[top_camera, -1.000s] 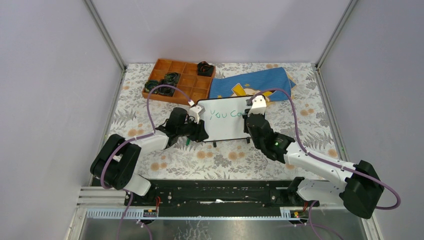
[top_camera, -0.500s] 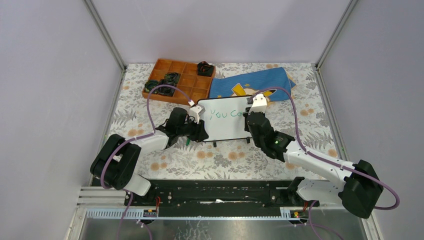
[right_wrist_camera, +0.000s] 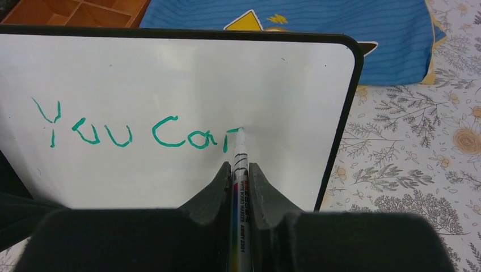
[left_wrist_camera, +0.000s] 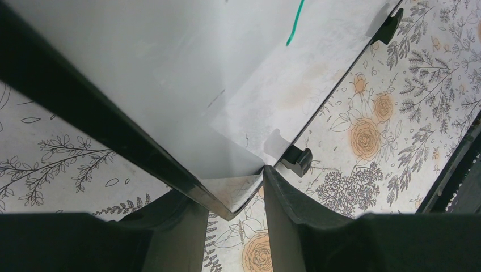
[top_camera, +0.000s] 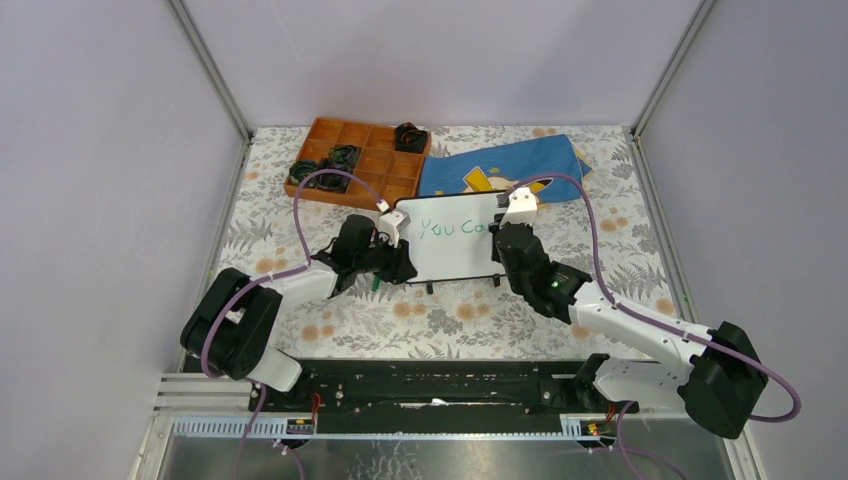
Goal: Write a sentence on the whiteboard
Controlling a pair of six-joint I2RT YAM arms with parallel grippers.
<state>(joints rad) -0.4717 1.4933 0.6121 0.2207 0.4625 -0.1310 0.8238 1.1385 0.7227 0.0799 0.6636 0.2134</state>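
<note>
The whiteboard stands upright at the centre of the table. The left claw appears closed on the board's 8 o'clock corner. The right claw is clamped on a marker, whose tip touches the board at the 3 o'clock end of the unfinished green sentence.

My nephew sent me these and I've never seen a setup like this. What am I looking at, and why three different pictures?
These are two robot arms bolted at a table's near edge. The wide picture comes from a fixed camera above and behind them. The other two come from small cameras on each wrist, so you see each gripper's own fingers. The left gripper pinches a lower corner of a small whiteboard, which stands on little feet. The right gripper holds a marker, its tip on the board, beside green writing reading "You Ca" plus a started letter. Behind, on the floral tablecloth, lie a blue cloth and an orange compartment tray with some black items in it.
</note>
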